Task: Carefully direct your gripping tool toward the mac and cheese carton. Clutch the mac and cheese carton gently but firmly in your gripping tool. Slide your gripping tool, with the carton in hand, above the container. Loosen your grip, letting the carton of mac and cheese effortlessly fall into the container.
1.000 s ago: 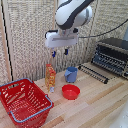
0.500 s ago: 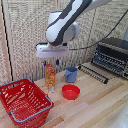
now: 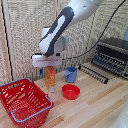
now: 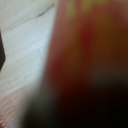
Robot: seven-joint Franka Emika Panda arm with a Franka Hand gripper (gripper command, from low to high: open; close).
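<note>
Nearest the exterior camera, the red lattice container [image 3: 22, 102] sits on the wooden table [image 3: 95, 107], below the fingers and toward the exterior view's left. The gripping tool [image 3: 48, 63] sits directly on top of the upright mac and cheese carton [image 3: 50, 78], which fills the blurred wrist view [image 4: 85, 60]; the fingers are open, not clamped on it. Just past the fingers toward the exterior view's right are a red bowl [image 3: 70, 91] and a blue cup [image 3: 71, 74].

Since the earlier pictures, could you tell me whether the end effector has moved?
Yes. The end effector has come down and shifted toward the exterior view's left, away from the blue cup, and now sits over the mac and cheese carton.
</note>
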